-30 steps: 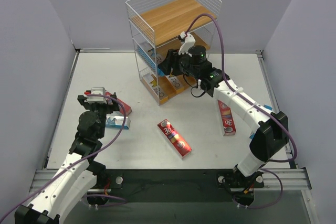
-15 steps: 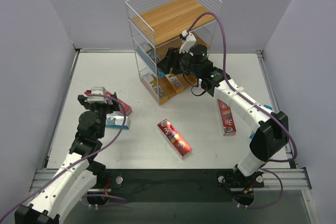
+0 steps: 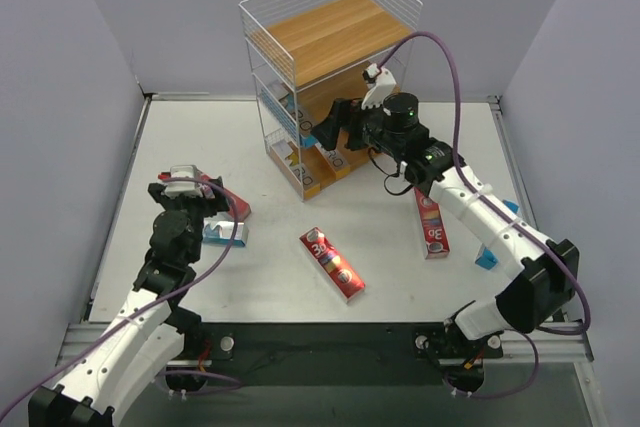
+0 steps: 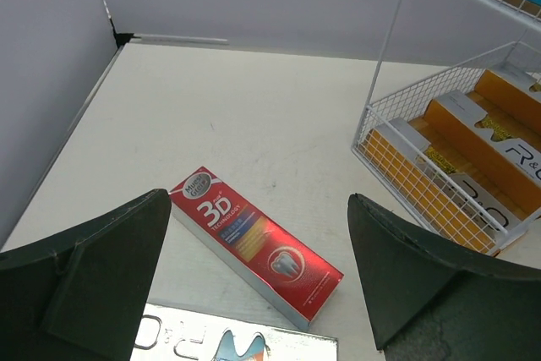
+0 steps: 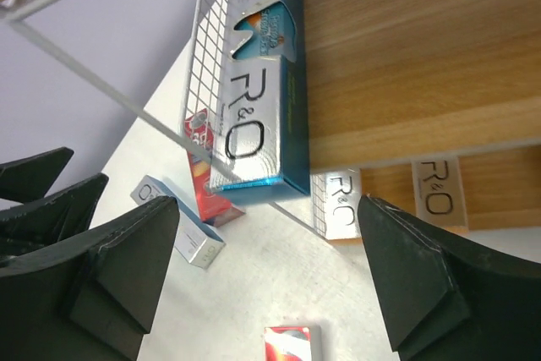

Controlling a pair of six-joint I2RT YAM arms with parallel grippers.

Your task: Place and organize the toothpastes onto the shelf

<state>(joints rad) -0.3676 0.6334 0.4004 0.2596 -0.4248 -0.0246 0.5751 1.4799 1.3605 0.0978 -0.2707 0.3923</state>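
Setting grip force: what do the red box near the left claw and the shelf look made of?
Red box: glossy printed cardboard, judging by sharp folded edges and sheen. Shelf boards: wood or wood-look laminate, showing grain lines. Shelf frame: thin wire, seemingly white-coated metal.

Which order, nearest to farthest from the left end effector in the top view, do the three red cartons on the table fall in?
From the left end effector:
1. left red carton, just beside it on the left side.
2. centre red carton, in the middle.
3. right red carton, far over on the right side.
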